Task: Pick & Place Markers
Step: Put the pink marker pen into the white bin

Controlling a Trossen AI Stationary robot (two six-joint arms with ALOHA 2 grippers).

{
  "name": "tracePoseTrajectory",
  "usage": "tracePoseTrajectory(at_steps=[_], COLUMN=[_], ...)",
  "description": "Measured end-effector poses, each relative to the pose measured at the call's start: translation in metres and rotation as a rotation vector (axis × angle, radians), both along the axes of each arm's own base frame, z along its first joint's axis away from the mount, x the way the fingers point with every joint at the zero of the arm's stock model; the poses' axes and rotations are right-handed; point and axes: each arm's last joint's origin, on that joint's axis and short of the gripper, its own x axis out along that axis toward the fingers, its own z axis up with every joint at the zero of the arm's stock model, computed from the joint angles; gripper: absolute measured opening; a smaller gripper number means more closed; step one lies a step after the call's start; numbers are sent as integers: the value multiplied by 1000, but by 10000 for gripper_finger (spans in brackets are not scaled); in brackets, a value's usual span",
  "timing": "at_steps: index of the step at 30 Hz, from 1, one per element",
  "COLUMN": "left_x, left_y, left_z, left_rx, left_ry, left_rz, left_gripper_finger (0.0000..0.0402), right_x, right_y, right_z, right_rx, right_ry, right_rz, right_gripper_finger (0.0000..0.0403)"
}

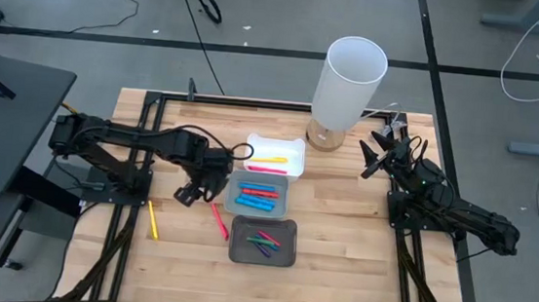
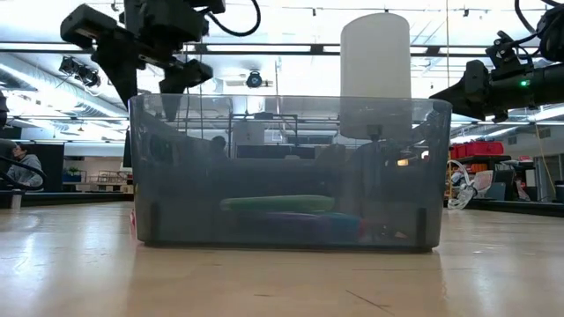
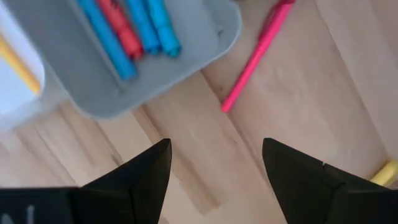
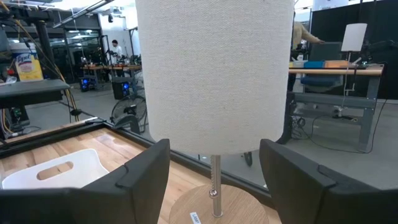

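Wood of a light tone makes the table (image 1: 340,235), and near its front edge stands the dark tray (image 1: 263,241) with green and purple markers (image 1: 264,240) lying inside. In the low view this tray (image 2: 291,172) fills the middle, and the green marker (image 2: 278,202) shows through its tinted wall.

At nine o'clock from the dark tray a pink marker (image 1: 218,220) lies loose on the wood, and farther at nine o'clock lies a yellow marker (image 1: 154,220), also loose. The left wrist view shows the pink marker (image 3: 256,55) just beside the corner of the grey tray (image 3: 186,68), apart from it.

At twelve o'clock from the dark tray is the grey tray (image 1: 285,199), which holds blue and red markers (image 1: 259,195). The left gripper (image 1: 187,195) hangs above the table at nine o'clock of this tray, near the pink marker. Its jaws stand wide and hold nothing; between them only bare wood is seen.

Farther, at twelve o'clock of the grey tray, the white tray (image 1: 294,145) holds one yellow marker (image 1: 269,159) and one pink marker.

At the far edge stands the lamp (image 1: 348,89) with a white shade. The right gripper (image 1: 379,153) waits at three o'clock of the lamp, raised, jaws wide and empty, pointed at the shade (image 4: 214,74).
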Motion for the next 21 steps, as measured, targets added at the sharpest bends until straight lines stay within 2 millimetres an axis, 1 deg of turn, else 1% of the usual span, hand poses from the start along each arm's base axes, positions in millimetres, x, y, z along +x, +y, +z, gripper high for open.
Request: tracePoseTrajectory(at_steps=[6, 9, 15, 21], left_x=[1, 0, 1, 0], left_y=[-4, -6, -12, -19], left_z=[0, 0, -2, -17], left_rx=[15, 29, 34, 35], left_ry=[-22, -23, -20, -17], left_rz=[-234, -298, -344, -371], left_gripper_finger=[256, 256, 256, 256], right_x=[0, 0, 0, 0], right_y=[0, 0, 0, 0], right_z=[0, 0, 0, 0], right_rx=[0, 0, 0, 0], right_ry=[0, 0, 0, 0], right_rz=[0, 0, 0, 0], right_gripper_finger=[251, 251, 251, 251])
